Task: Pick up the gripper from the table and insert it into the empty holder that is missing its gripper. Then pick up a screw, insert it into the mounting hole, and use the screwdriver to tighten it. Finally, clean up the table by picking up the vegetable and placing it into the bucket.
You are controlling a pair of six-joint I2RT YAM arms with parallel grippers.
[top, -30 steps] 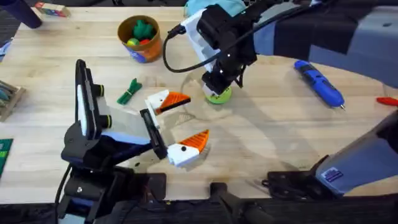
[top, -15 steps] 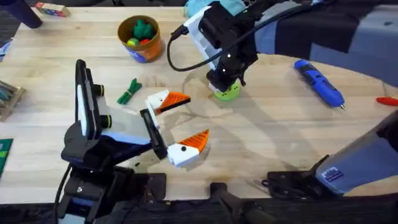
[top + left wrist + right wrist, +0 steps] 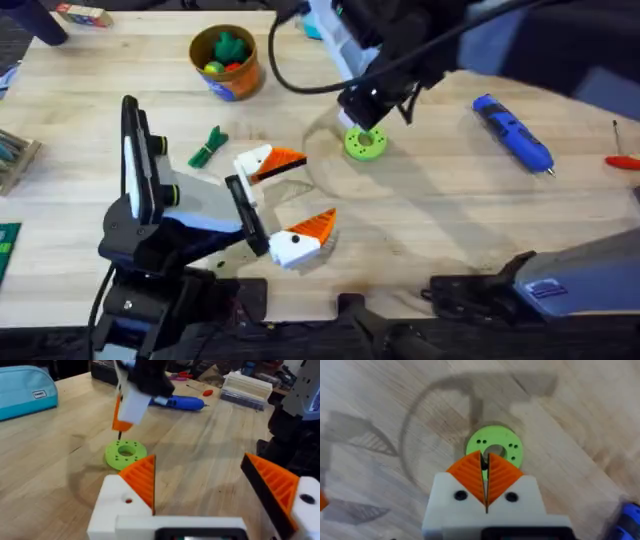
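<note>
Right hand [image 3: 485, 477] lifted off perforated green disc [image 3: 365, 144], ribbed pads together.

No text can be read: the blue label on the orange bucket [image 3: 226, 62], the white tag on the teal pouch [image 3: 24, 391] and the blue sticker on the right arm's grey base [image 3: 545, 291] each carry marks too small or blurred to make out.

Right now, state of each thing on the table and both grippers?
Left gripper: open.
Right gripper: shut on screw, above disc.
Green disc: flat on table.
Bucket: upright, toys inside.
Bean bundle: lying on table, outside bucket.
Screwdriver: lying on table, not held.
</note>
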